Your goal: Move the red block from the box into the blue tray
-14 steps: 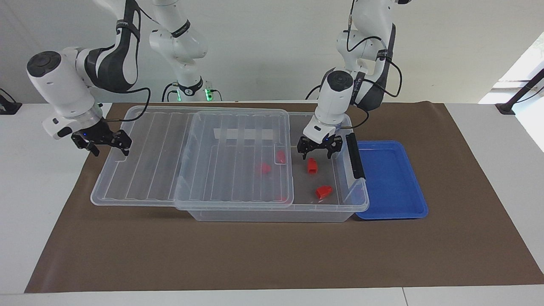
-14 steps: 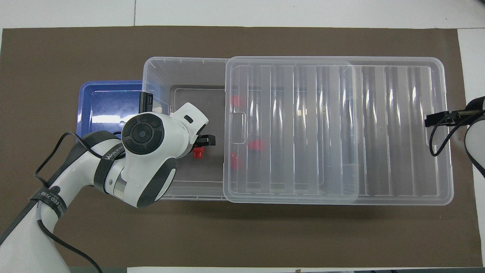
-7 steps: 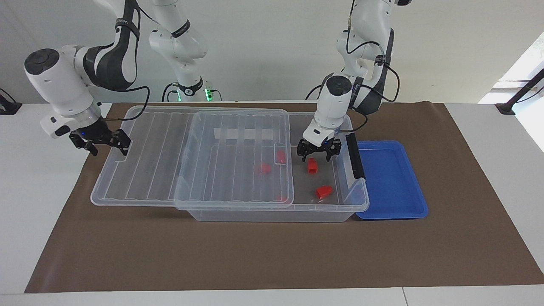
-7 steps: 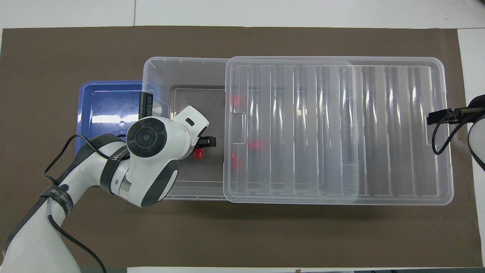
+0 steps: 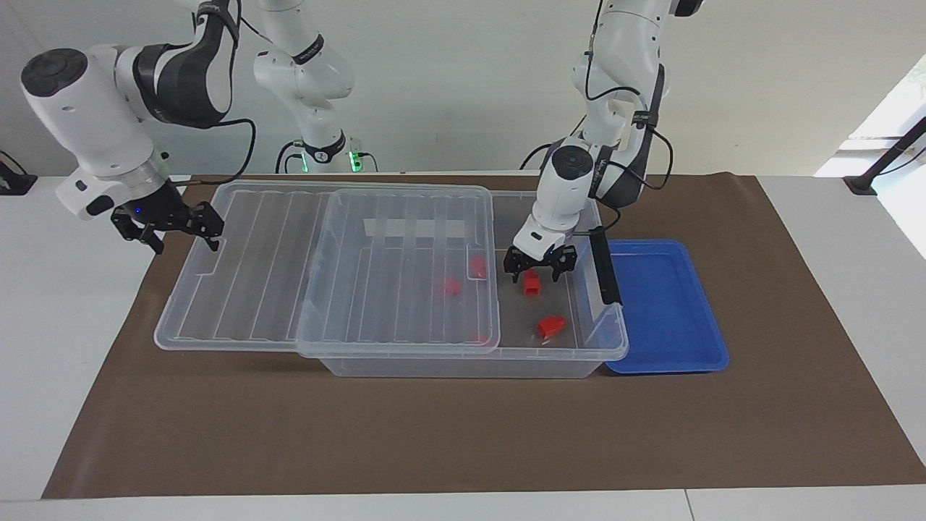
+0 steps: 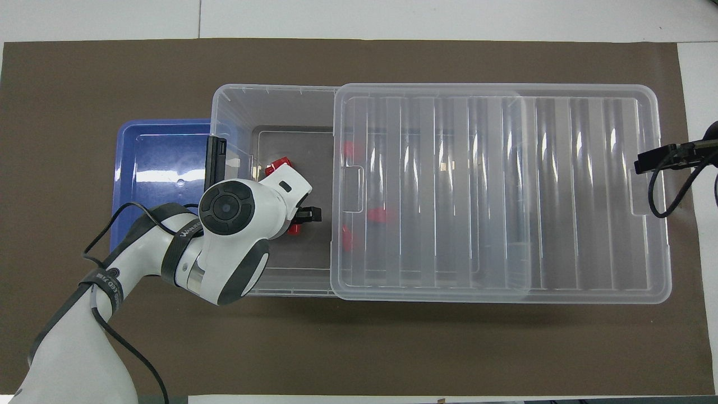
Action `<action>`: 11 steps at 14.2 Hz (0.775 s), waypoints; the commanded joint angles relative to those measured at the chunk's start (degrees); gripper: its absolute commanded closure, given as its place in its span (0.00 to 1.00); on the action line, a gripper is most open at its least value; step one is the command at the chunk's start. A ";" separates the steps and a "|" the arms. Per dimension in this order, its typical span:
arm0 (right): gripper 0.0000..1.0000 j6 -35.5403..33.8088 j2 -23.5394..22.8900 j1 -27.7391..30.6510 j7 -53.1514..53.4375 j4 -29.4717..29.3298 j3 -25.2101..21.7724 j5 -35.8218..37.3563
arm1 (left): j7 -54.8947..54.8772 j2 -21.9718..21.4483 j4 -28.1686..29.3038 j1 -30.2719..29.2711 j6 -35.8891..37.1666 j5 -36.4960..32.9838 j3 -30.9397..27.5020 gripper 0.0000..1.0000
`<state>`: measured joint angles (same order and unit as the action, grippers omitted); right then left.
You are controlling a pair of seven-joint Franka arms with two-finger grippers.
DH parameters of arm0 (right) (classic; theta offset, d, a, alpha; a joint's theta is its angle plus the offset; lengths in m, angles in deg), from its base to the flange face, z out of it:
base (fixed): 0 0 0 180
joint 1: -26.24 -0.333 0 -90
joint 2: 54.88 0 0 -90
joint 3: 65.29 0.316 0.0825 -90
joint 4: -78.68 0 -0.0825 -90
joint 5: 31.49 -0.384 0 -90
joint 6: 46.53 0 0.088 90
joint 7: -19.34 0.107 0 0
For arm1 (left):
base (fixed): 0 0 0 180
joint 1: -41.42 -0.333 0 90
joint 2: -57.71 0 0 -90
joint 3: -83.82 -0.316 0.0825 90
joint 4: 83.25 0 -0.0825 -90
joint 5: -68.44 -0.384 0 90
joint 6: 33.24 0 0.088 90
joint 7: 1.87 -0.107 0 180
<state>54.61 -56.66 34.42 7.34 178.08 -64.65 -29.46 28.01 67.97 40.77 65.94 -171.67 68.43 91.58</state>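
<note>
The red block [image 5: 532,284] lies on the floor of the clear box [image 5: 506,354], in its uncovered end next to the blue tray [image 5: 665,304]. My left gripper [image 5: 535,276] is down inside the box, open, with a finger on each side of the block. In the overhead view the left wrist hides most of the left gripper [image 6: 295,221], and only a part of the block [image 6: 293,229] shows. The tray [image 6: 157,163] is empty. My right gripper [image 5: 172,230] is open and empty, in the air over the end of the slid-off lid [image 5: 253,289].
A slanted red piece [image 5: 550,326] lies in the open end of the box [image 6: 269,90], farther from the robots than the block. Other red pieces [image 5: 452,286] lie under the lid [image 6: 561,196]. A black clip handle [image 5: 604,264] stands on the box's tray-side rim.
My left gripper has come down in the box until its fingers straddle the red block. My right gripper has risen a little from the lid's end.
</note>
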 commanded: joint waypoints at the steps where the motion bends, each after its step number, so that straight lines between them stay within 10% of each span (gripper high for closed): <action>1: 0.00 -3.83 2.39 -0.09 -0.83 -0.70 1.02 -0.36 | 0.70 -0.59 1.66 1.49 -2.37 0.19 -0.72 0.01; 4: 0.00 -6.83 5.12 -0.36 -0.92 -0.09 1.82 -0.36 | 0.70 -0.51 1.66 1.49 -3.08 0.19 -0.72 0.50; 6: 0.00 -7.00 5.30 -0.36 -1.27 0.27 1.91 -0.36 | 0.79 -0.59 1.75 1.49 -2.99 0.19 -0.72 1.00; 11: 0.00 -12.89 4.43 -2.11 1.53 -1.31 1.83 -3.88 | 0.88 -1.55 1.05 2.02 0.07 0.19 -0.90 1.00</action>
<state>43.73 -51.88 33.42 7.52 177.60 -62.73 -32.16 28.08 67.95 41.19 66.61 -172.96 68.43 91.60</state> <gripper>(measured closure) 0.000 0.656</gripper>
